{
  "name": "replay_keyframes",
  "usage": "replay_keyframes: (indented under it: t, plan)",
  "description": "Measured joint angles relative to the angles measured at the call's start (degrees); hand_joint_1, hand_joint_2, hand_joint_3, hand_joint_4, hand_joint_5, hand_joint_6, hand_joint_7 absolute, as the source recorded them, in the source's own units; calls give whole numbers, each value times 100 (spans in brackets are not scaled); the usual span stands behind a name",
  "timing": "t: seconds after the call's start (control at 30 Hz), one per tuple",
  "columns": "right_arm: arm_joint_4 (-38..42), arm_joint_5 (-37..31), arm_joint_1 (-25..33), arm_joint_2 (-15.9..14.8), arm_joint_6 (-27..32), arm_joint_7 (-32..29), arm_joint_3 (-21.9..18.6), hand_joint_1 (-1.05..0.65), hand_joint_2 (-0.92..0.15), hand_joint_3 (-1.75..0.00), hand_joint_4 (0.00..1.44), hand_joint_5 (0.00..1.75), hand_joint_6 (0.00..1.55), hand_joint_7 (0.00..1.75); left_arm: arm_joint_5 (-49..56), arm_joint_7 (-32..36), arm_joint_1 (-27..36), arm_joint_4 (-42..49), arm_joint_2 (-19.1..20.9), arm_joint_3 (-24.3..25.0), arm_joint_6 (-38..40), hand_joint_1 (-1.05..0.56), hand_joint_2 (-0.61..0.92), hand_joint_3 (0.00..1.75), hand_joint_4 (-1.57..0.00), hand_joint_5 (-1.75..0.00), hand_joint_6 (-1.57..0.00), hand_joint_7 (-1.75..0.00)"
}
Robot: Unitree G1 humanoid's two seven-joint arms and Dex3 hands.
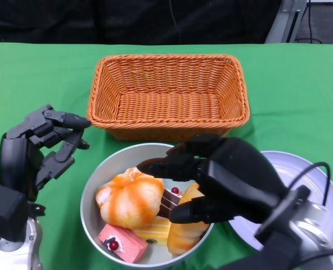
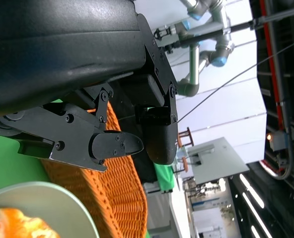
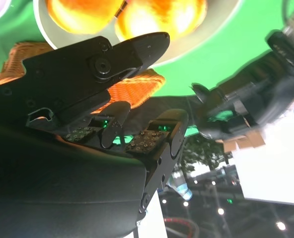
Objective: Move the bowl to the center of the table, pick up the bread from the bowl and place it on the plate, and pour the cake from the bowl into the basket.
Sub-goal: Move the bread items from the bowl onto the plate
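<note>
The right hand (image 1: 211, 180) hovered with fingers apart over the bowl (image 1: 93, 185), apparently lined up to take the bread (image 1: 129, 198) lying inside it beside the cake (image 1: 123, 242), while the empty left hand (image 1: 45, 146) waited closed alongside

You see a bright green table (image 1: 301, 95) under an orange woven basket (image 1: 169, 95). The bowl (image 1: 90, 191) is pale grey; in it lie an orange-and-white streaked bread (image 1: 130, 197), a pink cake (image 1: 124, 243) with a red cherry, and a yellow piece. The plate (image 1: 324, 185) is white-lilac. Both hands, left (image 1: 43, 146) and right (image 1: 223, 180), are black.
</note>
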Motion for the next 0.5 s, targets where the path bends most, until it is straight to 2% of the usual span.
replay_keyframes:
  t: [0.5]
  plan:
    - [1270,-586,-615,-1,211,-712,719,-79,-85,0,69,6,65,0,-55,171,10,-400,-16,149,-54,-10,88,49,-81,-143,-92,-92]
